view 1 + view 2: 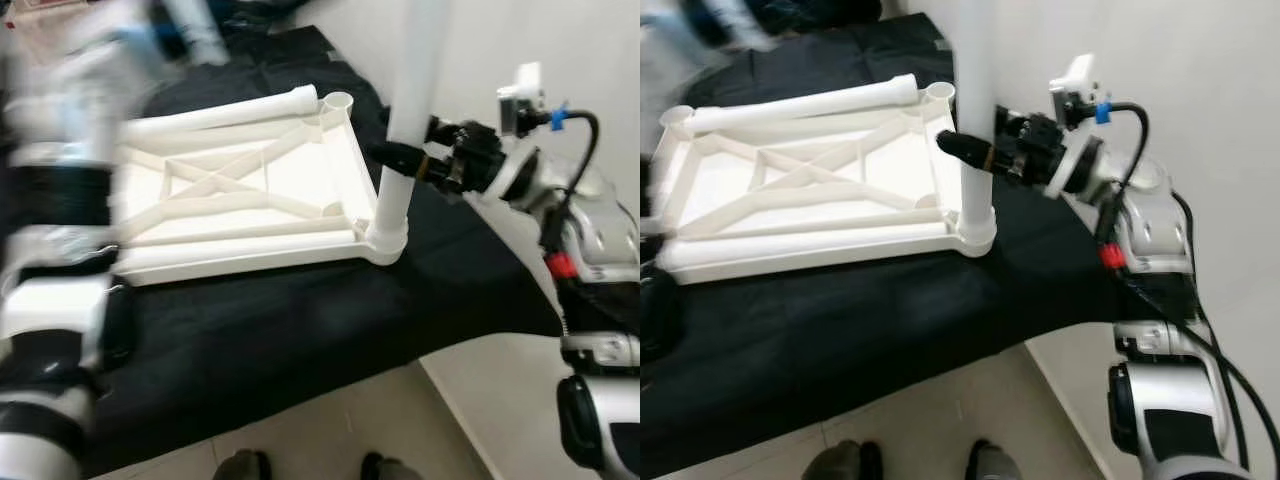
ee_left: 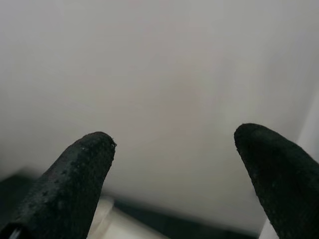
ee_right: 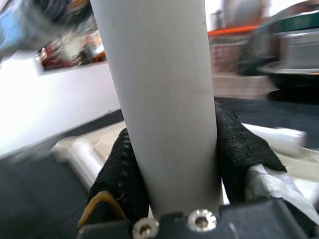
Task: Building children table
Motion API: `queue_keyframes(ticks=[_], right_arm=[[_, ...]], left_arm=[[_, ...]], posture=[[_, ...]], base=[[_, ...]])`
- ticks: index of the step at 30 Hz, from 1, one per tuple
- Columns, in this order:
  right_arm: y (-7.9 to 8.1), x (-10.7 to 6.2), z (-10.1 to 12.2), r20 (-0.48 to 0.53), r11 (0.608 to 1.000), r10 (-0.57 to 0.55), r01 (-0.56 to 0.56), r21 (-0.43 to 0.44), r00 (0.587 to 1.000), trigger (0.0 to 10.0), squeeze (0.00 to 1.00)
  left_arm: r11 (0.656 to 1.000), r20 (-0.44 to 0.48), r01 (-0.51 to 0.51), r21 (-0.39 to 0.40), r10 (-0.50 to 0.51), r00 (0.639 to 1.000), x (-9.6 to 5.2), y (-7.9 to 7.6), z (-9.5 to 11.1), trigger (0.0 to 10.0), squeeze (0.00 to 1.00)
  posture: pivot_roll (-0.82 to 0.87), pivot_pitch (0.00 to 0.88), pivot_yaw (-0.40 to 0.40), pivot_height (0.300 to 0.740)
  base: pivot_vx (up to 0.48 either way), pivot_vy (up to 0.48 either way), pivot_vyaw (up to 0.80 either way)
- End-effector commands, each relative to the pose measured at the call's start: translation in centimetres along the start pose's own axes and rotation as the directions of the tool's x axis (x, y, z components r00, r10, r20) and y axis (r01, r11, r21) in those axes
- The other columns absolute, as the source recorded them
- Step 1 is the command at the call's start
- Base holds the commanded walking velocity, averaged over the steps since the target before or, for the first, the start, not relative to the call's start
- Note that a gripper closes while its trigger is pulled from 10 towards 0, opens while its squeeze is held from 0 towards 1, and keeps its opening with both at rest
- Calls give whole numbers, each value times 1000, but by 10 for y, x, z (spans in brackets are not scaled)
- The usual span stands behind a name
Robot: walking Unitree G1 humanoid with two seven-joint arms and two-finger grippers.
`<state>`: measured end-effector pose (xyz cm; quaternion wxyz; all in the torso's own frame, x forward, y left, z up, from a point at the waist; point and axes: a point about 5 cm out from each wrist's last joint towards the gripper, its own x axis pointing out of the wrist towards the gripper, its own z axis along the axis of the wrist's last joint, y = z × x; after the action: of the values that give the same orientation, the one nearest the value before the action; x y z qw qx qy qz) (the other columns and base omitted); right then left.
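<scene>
Right gripper [image 1: 975, 152] clamped around upright white table leg [image 3: 159, 99], just above its corner socket [image 1: 976, 238]. Beyond and left of it, upturned white tabletop [image 1: 810, 190] on black cloth [image 1: 890, 320], two loose legs [image 1: 800, 105] along its edges. Left gripper [image 2: 174, 164] spread wide, empty; its arm a blur. No legible writing. Shoes [image 1: 845, 462] cropped below.

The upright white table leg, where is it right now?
In the head views the table leg stands upright in the near right corner socket of the overturned white tabletop on the black cloth, gripped by the right end effector.
</scene>
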<state>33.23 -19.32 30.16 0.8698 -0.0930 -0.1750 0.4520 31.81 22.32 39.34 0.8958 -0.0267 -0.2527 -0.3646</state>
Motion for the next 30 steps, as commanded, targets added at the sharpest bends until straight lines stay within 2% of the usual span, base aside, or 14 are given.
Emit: queue_keyframes(ticks=[1,4,7,9,14,17,18,20,21,24,25,28,29,30], right_arm=[[-3,-6,-20,-97,996,-77,82,45,992,0,0],[-4,-13,-23,-104,983,-166,172,56,981,0,0],[-4,-13,-23,-104,983,-166,172,56,981,0,0],[3,-14,-26,-119,972,-223,230,50,968,0,0],[14,-11,-25,-130,968,-238,245,44,962,0,0],[14,-11,-25,-130,968,-238,245,44,962,0,0],[15,-10,-23,-135,967,-244,251,35,960,0,0],[15,-10,-23,-135,967,-244,251,35,960,0,0],[18,-8,-19,-149,963,-261,268,23,954,0,0],[19,-8,-18,-156,961,-271,277,18,950,0,0],[22,-6,-20,-176,957,-283,291,19,943,0,0],[31,-3,-31,-277,922,-370,388,10,887,0,0],[35,-7,-45,-377,836,-521,546,-46,766,0,0],[35,-7,-45,-377,836,-521,546,-46,766,0,0]], left_arm=[[1000,16,8,13,-8,1000,-3,-5,10,10000,1000],[991,-36,-124,41,125,991,-43,3,6,10000,1000],[991,-36,-124,41,125,991,-43,3,6,10000,1000],[963,-111,-268,21,269,957,-80,0,-22,10000,1000],[943,-209,-329,-46,313,926,-100,-26,-64,10000,1000],[943,-209,-329,-46,313,926,-100,-26,-64,10000,1000],[955,-290,-292,-44,267,919,-102,-50,-90,10000,1000],[955,-290,-292,-44,267,919,-102,-50,-90,10000,1000],[967,-386,-245,-68,201,900,-109,-89,-118,10000,400],[965,-406,-250,-76,199,892,-112,-97,-122,10000,400],[965,-417,-255,-67,205,885,-115,-100,-122,10000,0],[962,-420,-272,-39,231,878,-118,-101,-119,10000,0],[959,-418,-281,-23,246,874,-119,-102,-118,10000,0],[959,-418,-281,-23,246,874,-119,-102,-118,10000,0]], posture=[[-8,235,35,740],[-9,241,32,740],[-9,241,32,740],[-7,250,32,740],[-10,256,36,740],[-10,256,36,740],[-18,256,34,740],[-18,256,34,740],[-25,260,30,740],[-25,260,30,740],[-30,263,22,740],[-28,266,12,740],[-24,267,-7,740],[-24,267,-7,740]], base=[[0,0,0],[0,0,0],[0,0,0],[0,0,0],[0,0,0],[0,0,0],[0,0,0],[0,0,0],[0,0,0],[0,0,0],[0,0,0],[0,0,0],[0,0,0],[0,0,0]])
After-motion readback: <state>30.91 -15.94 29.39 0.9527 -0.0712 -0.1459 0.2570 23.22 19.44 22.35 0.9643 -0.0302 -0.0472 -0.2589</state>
